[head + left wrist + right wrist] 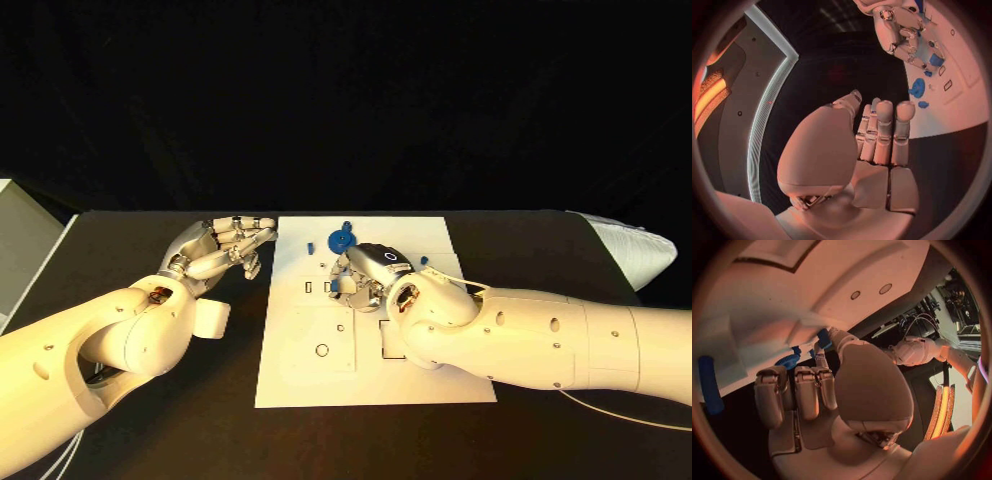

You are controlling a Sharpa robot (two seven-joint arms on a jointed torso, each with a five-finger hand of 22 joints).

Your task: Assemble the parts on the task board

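Currently: our right hand pinches a small blue part over task board, presumably aligning to a slot | left hand empty, fingers loosely apart, parked beside board, clear.

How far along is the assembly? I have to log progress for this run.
Early, by the look of it. Done: nothing clearly; whether any part is seated, I cannot tell. In hand: the right hand is over the task board with a small blue part at its fingers. Left: the round blue part and a small blue piece lie loose near the far edge. The left hand holds nothing.
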